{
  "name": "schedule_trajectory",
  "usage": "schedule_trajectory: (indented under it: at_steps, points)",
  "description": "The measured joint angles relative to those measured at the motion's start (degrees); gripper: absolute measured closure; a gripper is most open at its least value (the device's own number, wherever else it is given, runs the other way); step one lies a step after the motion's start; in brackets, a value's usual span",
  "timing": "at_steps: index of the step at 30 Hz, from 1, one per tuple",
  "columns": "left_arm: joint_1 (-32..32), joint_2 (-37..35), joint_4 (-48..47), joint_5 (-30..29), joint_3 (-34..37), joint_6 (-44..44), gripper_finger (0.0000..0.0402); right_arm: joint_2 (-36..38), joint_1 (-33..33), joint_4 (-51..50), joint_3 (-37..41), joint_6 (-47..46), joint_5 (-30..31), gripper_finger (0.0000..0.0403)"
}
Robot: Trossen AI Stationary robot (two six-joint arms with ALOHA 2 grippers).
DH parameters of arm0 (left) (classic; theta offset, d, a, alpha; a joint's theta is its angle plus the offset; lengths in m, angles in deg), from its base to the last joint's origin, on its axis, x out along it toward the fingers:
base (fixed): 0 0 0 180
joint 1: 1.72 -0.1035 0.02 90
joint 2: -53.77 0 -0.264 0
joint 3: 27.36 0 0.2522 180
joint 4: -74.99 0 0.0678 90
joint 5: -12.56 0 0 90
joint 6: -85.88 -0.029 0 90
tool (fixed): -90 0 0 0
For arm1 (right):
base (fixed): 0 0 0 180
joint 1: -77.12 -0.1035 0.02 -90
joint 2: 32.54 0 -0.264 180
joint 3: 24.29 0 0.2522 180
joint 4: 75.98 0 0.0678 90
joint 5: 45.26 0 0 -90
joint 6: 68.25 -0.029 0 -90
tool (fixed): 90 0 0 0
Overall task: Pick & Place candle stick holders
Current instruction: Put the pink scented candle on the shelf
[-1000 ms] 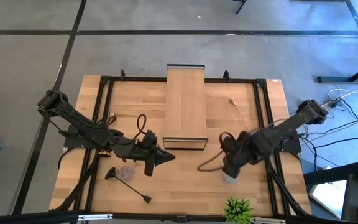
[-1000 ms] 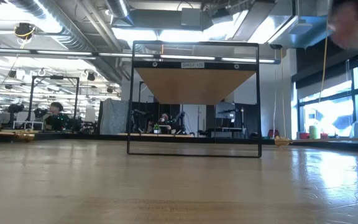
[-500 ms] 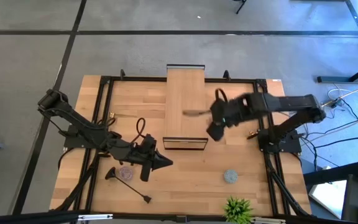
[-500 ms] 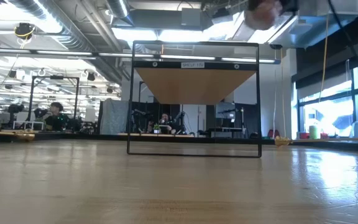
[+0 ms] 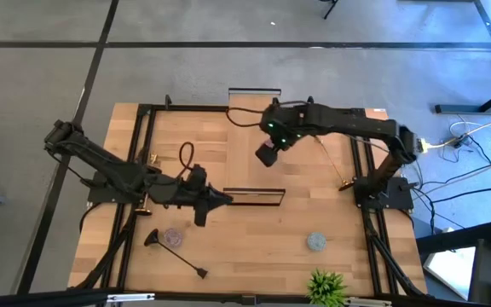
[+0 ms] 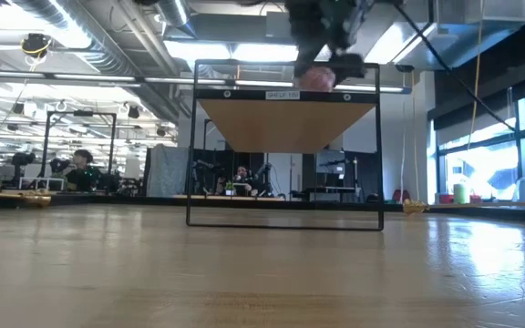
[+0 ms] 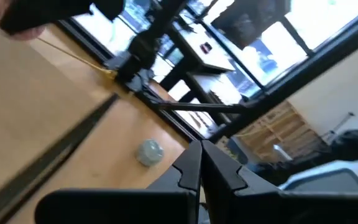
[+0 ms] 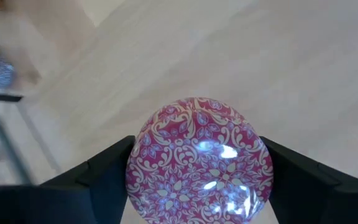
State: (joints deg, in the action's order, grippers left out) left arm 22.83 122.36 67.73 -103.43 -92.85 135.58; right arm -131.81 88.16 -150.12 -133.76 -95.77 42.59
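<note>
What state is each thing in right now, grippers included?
right gripper: closed on the pink patterned ball, raised over the shelf.
pink patterned ball: held, off the table.
left gripper: shut, empty, raised by the shelf's front.
black candlestick: lying flat on the table.
gold candlestick: lying flat, untouched.
grey ball: resting loose on the table.

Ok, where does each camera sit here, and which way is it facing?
High view: overhead, straight down on the table; both arms show, right gripper above the shelf.
Low view: table height, level across into the room; right arm shows at the top.
Left wrist view: along the shut left gripper, towards a pale ball.
Right wrist view: down past its fingers onto the patterned ball they hold.
Shared: low and right wrist views both show that ball.
</note>
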Motion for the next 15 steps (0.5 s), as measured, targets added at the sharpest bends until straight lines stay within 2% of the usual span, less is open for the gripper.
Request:
schedule_trajectory:
  at_steps: [9, 15]
  points:
    - [-5.9, -5.8, -6.6, -0.1, 0.0, -0.1, 0.0396, -7.8, 1.7, -7.9, -14.6, 13.3, 6.2, 0.0102]
    - [-8.8, -7.1, -7.2, -0.6, 0.0, -0.8, 0.0396, -10.5, 3.4, -9.5, -16.7, 16.4, 6.6, 0.0102]
